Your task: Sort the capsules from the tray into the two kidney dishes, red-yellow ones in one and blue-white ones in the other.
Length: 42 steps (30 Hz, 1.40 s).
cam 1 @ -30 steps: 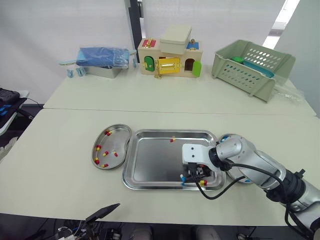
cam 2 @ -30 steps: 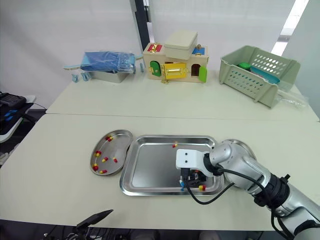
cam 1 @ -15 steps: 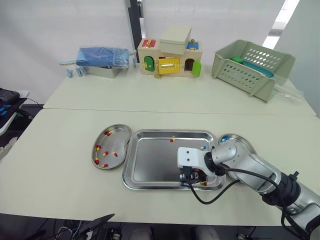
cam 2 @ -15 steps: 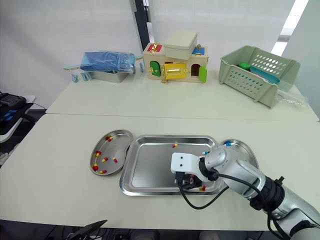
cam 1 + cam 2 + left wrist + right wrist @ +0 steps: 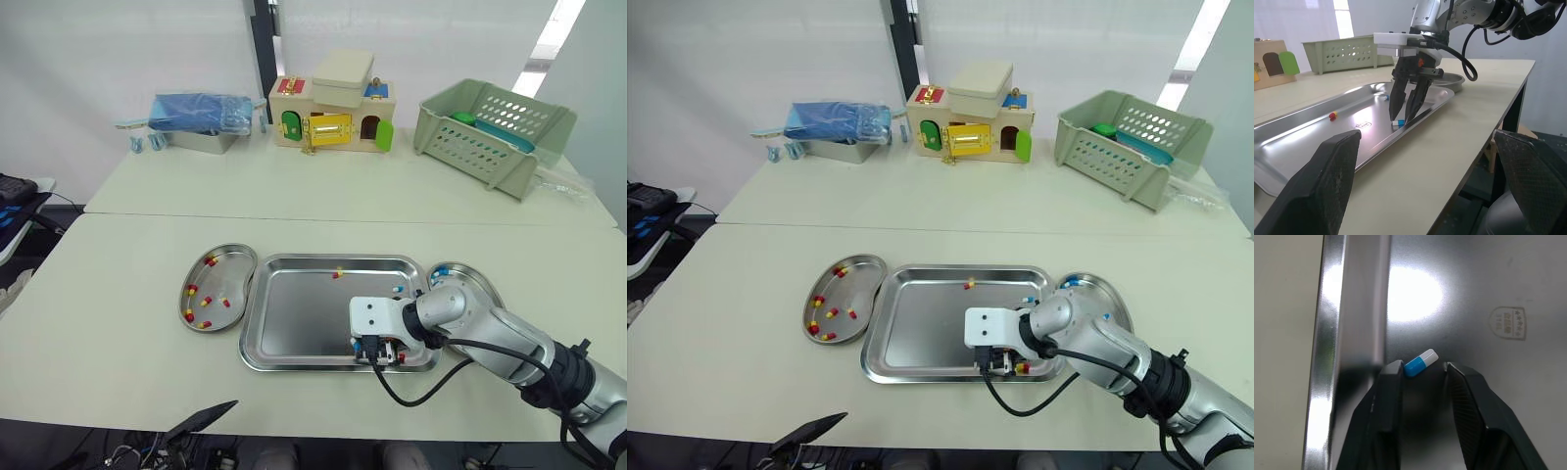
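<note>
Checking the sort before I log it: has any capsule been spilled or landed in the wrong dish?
Nothing stands out. The left steel kidney dish holds only red-yellow capsules, none lie on the white table, and the right gripper brackets a blue-white capsule on the steel tray. The arm partly hides the right kidney dish.

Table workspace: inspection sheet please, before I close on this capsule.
Surface: pale table, nothing spilled.
Job's things: tray between left dish, holding red-yellow capsules, and right dish; blue-white capsule lies by the tray's near rim.
Clutter: toy house, green basket, blue bundle along the far edge.
Claws: right claw open, fingers straddling the blue-white capsule; left claw open, holding nothing.
Cables: black cable loops from the right wrist.
Surroundings: white wall, dark pole.
</note>
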{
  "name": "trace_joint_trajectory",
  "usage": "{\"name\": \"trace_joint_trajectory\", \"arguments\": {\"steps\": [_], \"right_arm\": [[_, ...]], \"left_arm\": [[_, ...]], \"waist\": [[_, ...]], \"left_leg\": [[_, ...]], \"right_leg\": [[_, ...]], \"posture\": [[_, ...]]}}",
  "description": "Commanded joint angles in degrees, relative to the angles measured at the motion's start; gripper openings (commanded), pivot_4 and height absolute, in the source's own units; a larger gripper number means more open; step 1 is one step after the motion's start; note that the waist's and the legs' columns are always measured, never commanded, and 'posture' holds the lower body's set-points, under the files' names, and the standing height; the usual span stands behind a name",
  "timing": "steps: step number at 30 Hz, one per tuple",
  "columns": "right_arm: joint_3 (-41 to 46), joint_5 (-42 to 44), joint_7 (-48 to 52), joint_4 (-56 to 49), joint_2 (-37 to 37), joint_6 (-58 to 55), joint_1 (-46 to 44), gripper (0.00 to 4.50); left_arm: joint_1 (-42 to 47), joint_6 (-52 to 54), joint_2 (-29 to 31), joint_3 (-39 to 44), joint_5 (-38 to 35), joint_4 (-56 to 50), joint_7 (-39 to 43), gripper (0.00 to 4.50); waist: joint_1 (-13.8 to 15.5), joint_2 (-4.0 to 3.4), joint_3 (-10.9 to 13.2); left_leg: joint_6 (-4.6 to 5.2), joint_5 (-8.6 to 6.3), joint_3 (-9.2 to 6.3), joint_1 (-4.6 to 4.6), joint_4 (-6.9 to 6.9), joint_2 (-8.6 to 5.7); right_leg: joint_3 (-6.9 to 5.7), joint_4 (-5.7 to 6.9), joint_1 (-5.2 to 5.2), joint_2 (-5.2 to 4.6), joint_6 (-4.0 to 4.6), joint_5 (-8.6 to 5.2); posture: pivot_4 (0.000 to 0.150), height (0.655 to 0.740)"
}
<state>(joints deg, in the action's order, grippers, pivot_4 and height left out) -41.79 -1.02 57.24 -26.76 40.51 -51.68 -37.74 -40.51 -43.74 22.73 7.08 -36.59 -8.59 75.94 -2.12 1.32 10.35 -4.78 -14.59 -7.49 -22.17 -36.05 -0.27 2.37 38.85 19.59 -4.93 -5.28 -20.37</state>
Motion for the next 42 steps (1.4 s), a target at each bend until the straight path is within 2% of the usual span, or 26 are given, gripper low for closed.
{"name": "trace_joint_trajectory", "arguments": {"steps": [1, 2, 12, 20, 27, 34, 42], "right_arm": [[-0.9, -0.7, 0.2, 0.0, 0.6, -0.4, 1.0, 0.26], [-0.9, -0.8, 0.2, 0.0, 0.5, -0.4, 1.0, 0.03], [0.2, -0.7, 0.2, -0.5, 0.3, -0.1, 1.4, 0.03], [12.9, 8.5, 3.8, -6.1, 2.1, 2.3, 4.4, 0.03], [31.1, 13.6, 4.8, -8.9, 14.0, 6.6, 17.9, 0.03], [46.4, 14.9, 2.4, -7.0, 18.6, 8.5, 32.5, 0.03], [50.1, 13.9, -0.8, -5.7, 18.9, 8.8, 37.9, 0.03]], "left_arm": [[-1.1, 1.6, 1.3, 0.1, 0.6, -3.3, -2.3, 4.50], [-1.1, 2.0, 1.5, 0.1, 0.7, -3.8, -2.8, 4.50], [-1.2, 5.3, 2.8, -1.0, 3.1, -8.6, -7.5, 4.50], [1.2, 9.6, 5.7, -1.5, 3.4, -12.4, -9.8, 4.50], [7.0, 14.7, 11.1, -2.7, 1.1, -12.8, -6.6, 4.50], [13.7, 19.0, 14.7, -3.8, -0.8, -11.1, -1.6, 4.50], [16.2, 20.4, 13.2, -3.3, -1.5, -10.8, 0.0, 4.50]], "waist": [[0.0, 0.00, 0.0], [0.0, 0.00, 0.0], [0.0, 0.00, 0.0], [0.3, -0.05, 0.1], [0.6, -0.04, 0.1], [0.1, -0.08, 0.1], [0.2, -0.08, 0.1]], "left_leg": [[0.00, 0.00, 0.00, 0.00, 0.00, 0.00], [0.00, 0.00, 0.00, 0.00, 0.00, 0.00], [0.00, 0.00, 0.00, 0.00, 0.00, 0.00], [0.00, 0.00, -0.02, -0.20, 0.00, 0.00], [0.00, 0.00, -0.07, -0.35, -0.01, -0.02], [0.00, 0.00, 0.03, -0.26, -0.02, 0.00], [0.00, 0.01, 0.04, -0.25, -0.03, 0.01]], "right_leg": [[0.00, 0.00, 0.00, 0.00, 0.00, 0.00], [0.00, 0.00, -0.01, 0.00, 0.00, 0.00], [0.00, 0.00, -0.02, 0.00, 0.00, 0.00], [-0.04, -0.01, 0.07, 0.00, 0.00, 0.00], [-0.17, -0.13, 0.06, -0.02, 0.00, 0.00], [-0.07, -0.01, 0.05, 0.00, 0.00, 0.00], [-0.06, -0.01, 0.03, 0.01, 0.00, 0.00]], "posture": [[0.150, 0.7400], [0.150, 0.7400], [0.150, 0.7400], [0.150, 0.7400], [0.150, 0.7400], [0.150, 0.7400], [0.150, 0.7400]]}}
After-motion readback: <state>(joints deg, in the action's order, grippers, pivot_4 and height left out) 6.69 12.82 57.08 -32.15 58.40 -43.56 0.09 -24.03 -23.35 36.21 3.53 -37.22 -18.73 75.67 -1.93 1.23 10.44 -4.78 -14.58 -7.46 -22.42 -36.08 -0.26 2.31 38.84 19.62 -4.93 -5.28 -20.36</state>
